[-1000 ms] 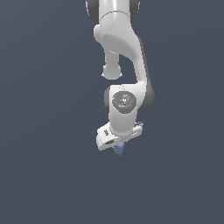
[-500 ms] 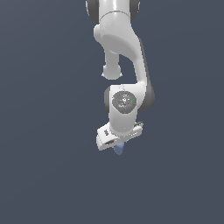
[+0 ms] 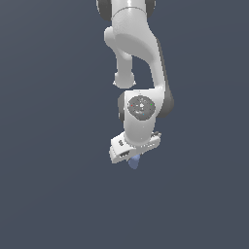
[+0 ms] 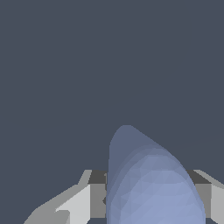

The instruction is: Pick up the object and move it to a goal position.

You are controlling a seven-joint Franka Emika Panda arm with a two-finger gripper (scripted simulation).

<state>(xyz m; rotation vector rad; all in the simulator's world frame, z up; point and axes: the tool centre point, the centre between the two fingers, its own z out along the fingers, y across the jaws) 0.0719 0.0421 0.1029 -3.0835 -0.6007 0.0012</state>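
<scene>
Object: the light blue-purple cylinder (image 4: pixel 148 183) filled the nearest part of the wrist view, its rounded end pointing away from the camera, matte and unmarked.
Pincer: the pincer (image 4: pixel 148 192) was clamped on the object; a grey-white finger (image 4: pixel 87 197) pressed one flank and the other finger (image 4: pixel 210 192) pressed the opposite flank, with no gap visible on either side.
Object, exterior view: only the rounded tip (image 3: pixel 134 163) showed, poking out below the white pincer (image 3: pixel 133 154) at roughly 6 o'clock from the wrist joint; the rest was hidden by the pincer body.
Arm: the Panda arm (image 3: pixel 136 58) hung from 12 o'clock, folded down to the wrist, the pincer tilted rather than plumb.
Surroundings: flat dark blue-grey background in both views; no worktop edge and no goal marker could be made out.
Step in hand: judged to be the carry, since the object was gripped and looked clear of any surface.
Progress: grasp judged complete; how near the goal lay could not be told.
Next move: judged to call for a steady transfer to the goal with the clamp kept firm; the smooth rounded body might slip if the grip loosened.
</scene>
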